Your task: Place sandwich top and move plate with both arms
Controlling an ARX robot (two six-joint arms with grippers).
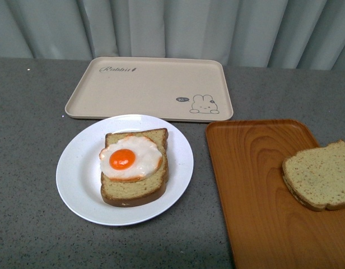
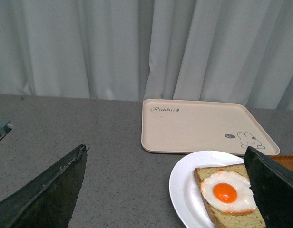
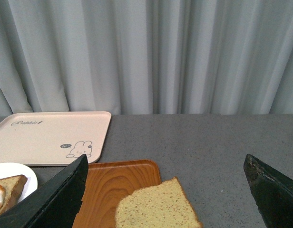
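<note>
Plate [image 1: 71, 188]: white, on grey surface [image 1: 27, 145], carrying egg-topped bread slice [image 1: 133, 168].
Sandwich top [image 1: 320, 175]: well to the plate's right, flat on wood-grain tray [image 1: 253, 185].
Rabbit-print tray [image 1: 150, 87]: just behind plate.
Left end effector [image 2: 165, 149], right end effector [image 3: 166, 159]: both spread wide, holding nothing.

Light: pretty even and soft, nothing dim. Seems to come from overhead, but I can't really pin the source.
Shadows: barely any, just a thin soft one under the plate [image 1: 69, 185] rim.
Glare: mild sheen on the orange tray [image 1: 256, 168] and the egg yolk [image 1: 122, 159], nothing blown out.
Focus: front view is decently sharp, bit grainy on the grey tabletop [image 1: 27, 145].
Wrist views: jaws up close are dark and soft-edged; the curtain [image 2: 89, 47] looks flat, slightly washed out.
</note>
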